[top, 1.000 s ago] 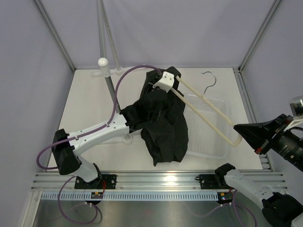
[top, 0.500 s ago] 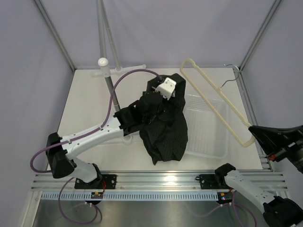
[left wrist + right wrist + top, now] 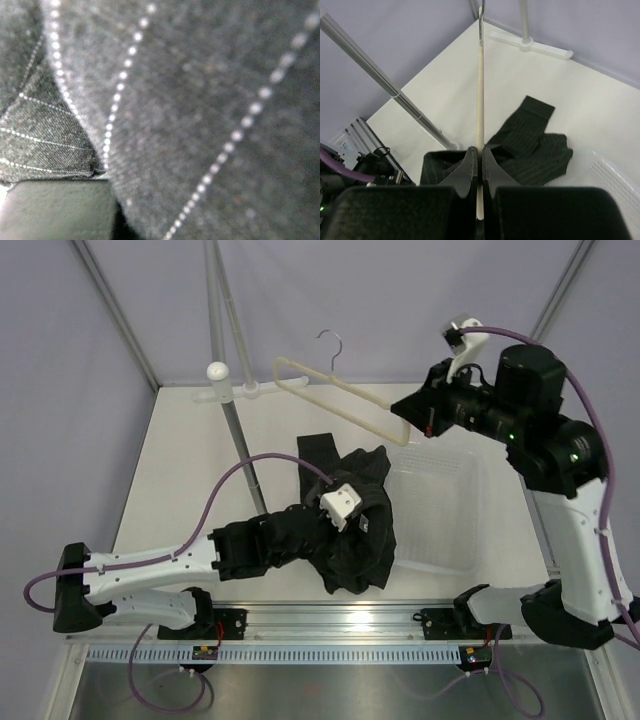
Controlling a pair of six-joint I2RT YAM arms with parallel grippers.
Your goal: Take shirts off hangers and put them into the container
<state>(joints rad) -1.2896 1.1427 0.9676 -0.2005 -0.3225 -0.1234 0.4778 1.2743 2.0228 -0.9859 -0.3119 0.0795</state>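
The black pinstriped shirt (image 3: 355,530) lies crumpled on the table, its right edge over the left rim of the clear ribbed container (image 3: 450,540). My left gripper (image 3: 345,525) is buried in the cloth; the left wrist view is filled with shirt (image 3: 200,100) beside one dark finger (image 3: 55,210). My right gripper (image 3: 402,420) is raised above the back of the table, shut on one end of the cream hanger (image 3: 335,392), which is bare and points left, with its metal hook (image 3: 330,340) up. In the right wrist view the hanger (image 3: 480,90) runs straight out from between the closed right gripper (image 3: 480,150), above the shirt (image 3: 535,135).
The grey rack pole with its white knob (image 3: 218,371) stands at the back left, its white foot (image 3: 250,390) on the table near the shirt. The aluminium rail (image 3: 330,620) runs along the near edge. Tent walls close in on three sides. The container's corner (image 3: 615,175) shows at lower right.
My right arm has swung the hanger across, still high, from over the table's right side to over the back. My left gripper has drawn the shirt's top down toward the near side.
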